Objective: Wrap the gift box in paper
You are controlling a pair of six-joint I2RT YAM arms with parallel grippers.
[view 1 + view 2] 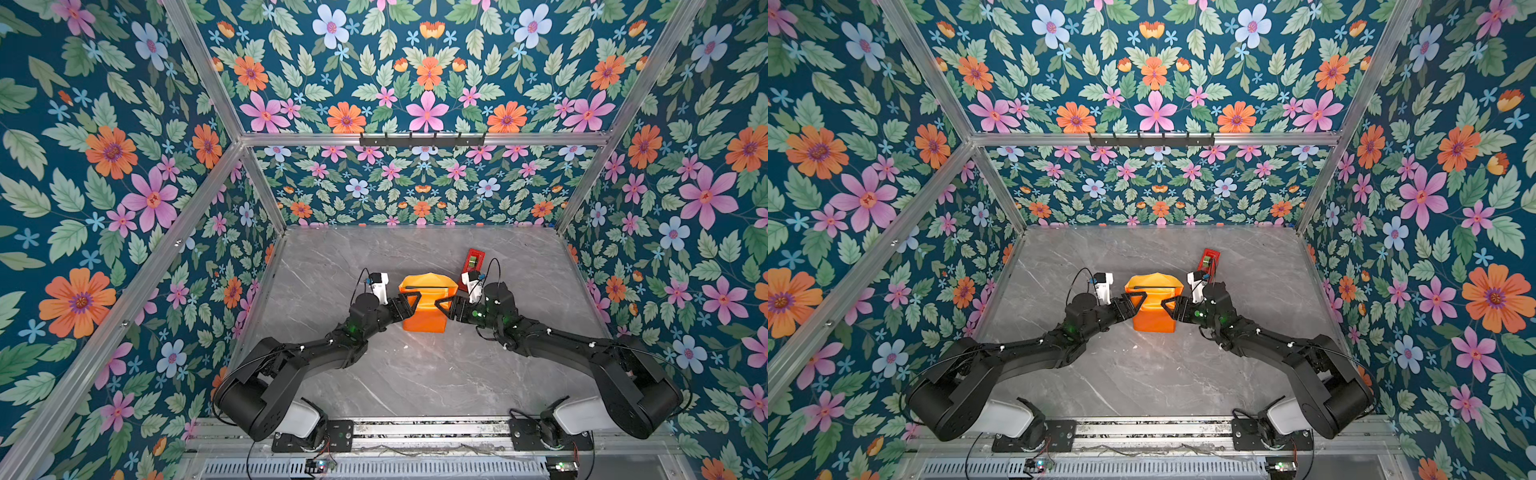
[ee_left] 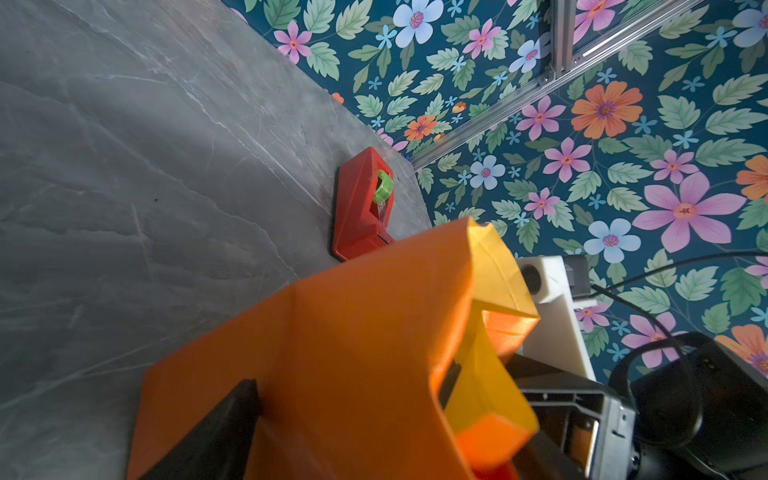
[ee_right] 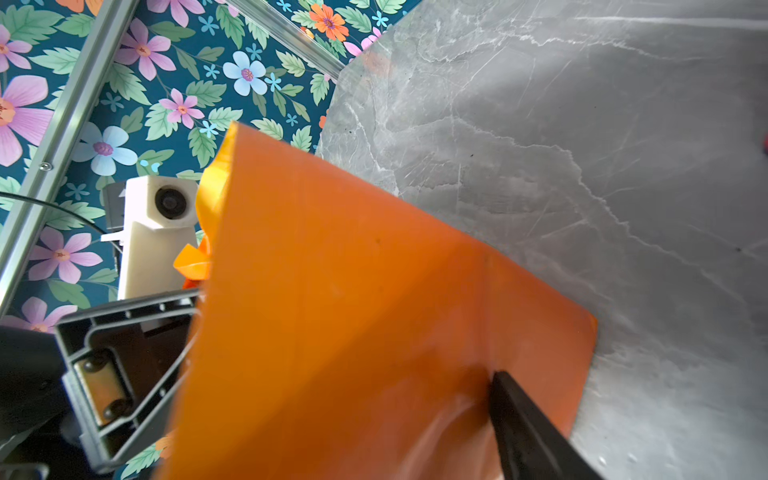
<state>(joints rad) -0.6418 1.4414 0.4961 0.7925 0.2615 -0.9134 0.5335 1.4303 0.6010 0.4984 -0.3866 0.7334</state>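
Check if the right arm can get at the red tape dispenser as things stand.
Probably yes. The tape dispenser sits just beyond the right gripper, on that arm's side, with nothing between. But the jaws are at the paper, so it would have to leave that first.

Both top views look steeply down from high overhead, arm bases (image 1: 299,419) at six o'clock, sharing the whole counter (image 1: 415,374). Each wrist view presses close against the orange paper (image 2: 353,353), facing the opposite wrist camera (image 2: 544,286).

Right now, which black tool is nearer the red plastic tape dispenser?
The right tool; the dispenser lies just behind it, far from the left tool.
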